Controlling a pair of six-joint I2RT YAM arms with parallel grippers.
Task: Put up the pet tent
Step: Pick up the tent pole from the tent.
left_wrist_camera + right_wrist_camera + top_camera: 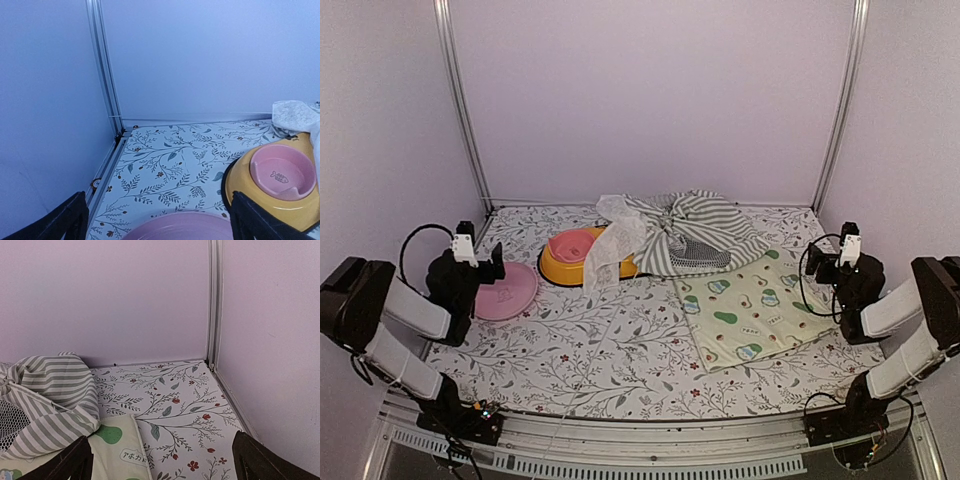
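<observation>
The pet tent [692, 228] lies collapsed in a heap at the back middle of the table: green and white striped fabric, a mesh window [700, 257] and a white lace curtain [612, 240] draped over the orange bowl. Its striped fabric also shows in the right wrist view [50, 390], and its lace in the left wrist view [295, 116]. My left gripper [482, 262] is open and empty at the left, above a pink plate. My right gripper [832, 258] is open and empty at the right, beside the mat.
An orange double pet bowl [578, 258] with a pink insert [282, 172] sits left of the tent. A pink plate [506, 290] lies below my left gripper. The avocado-print mat [750, 305] lies at front right, partly under the tent. Walls and metal posts enclose the table.
</observation>
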